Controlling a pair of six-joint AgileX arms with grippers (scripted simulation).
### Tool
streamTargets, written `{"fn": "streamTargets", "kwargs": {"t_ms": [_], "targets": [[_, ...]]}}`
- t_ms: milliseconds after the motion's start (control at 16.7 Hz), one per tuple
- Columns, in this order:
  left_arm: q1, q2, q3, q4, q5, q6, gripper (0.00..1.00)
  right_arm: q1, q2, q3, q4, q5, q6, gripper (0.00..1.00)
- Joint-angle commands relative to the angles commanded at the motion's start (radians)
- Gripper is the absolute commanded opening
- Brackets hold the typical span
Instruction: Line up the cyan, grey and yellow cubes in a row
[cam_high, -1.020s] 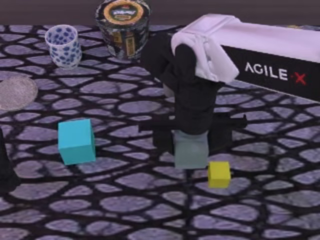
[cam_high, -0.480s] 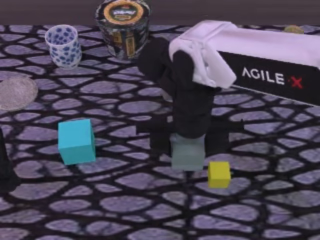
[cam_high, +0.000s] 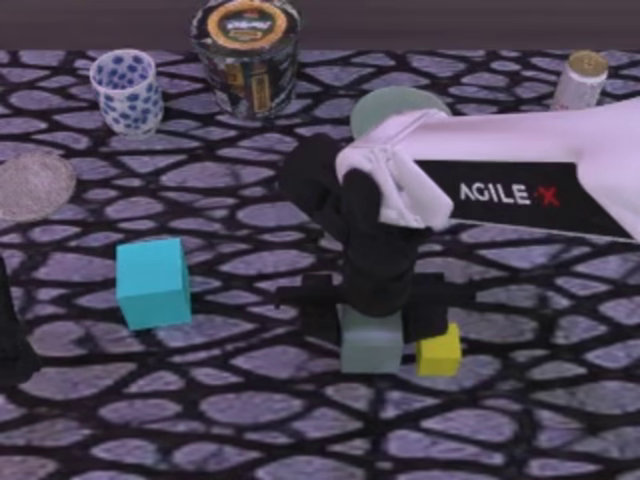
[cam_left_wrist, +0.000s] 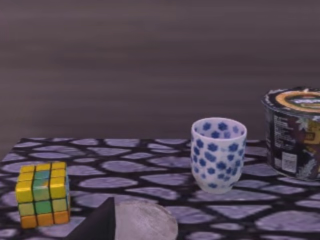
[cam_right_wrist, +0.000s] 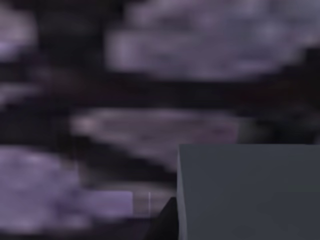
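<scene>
My right gripper (cam_high: 372, 312) sits low of centre in the top view, its two dark fingers clamped on either side of the grey cube (cam_high: 371, 343), which fills the gap between them. The yellow cube (cam_high: 439, 351) lies just beside the grey one on its right, tight against the right finger. The cyan cube (cam_high: 153, 283) rests well apart at centre left. In the right wrist view, the grey cube (cam_right_wrist: 248, 191) fills the lower right. Across the top: blue-dotted cup (cam_high: 127, 91), noodle tub (cam_high: 247, 52), a pale green disc (cam_high: 398, 108), a small drink can; a grey round plate (cam_high: 32, 184) at left edge. My left arm stays out at the lower left edge; I cannot tell its grip state. Its wrist view shows a puzzle cube (cam_left_wrist: 43, 193).
</scene>
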Motion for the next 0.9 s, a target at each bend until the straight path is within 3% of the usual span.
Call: {"fn": "streamTargets", "kwargs": {"t_ms": [120,900], "targets": [[0.0,0.0,0.0,0.0,0.0,0.0,1.0,0.0,0.0,0.0,0.0,0.0,0.0,0.0],[0.0,0.0,0.0,0.0,0.0,0.0,1.0,0.0,0.0,0.0,0.0,0.0,0.0,0.98]]}}
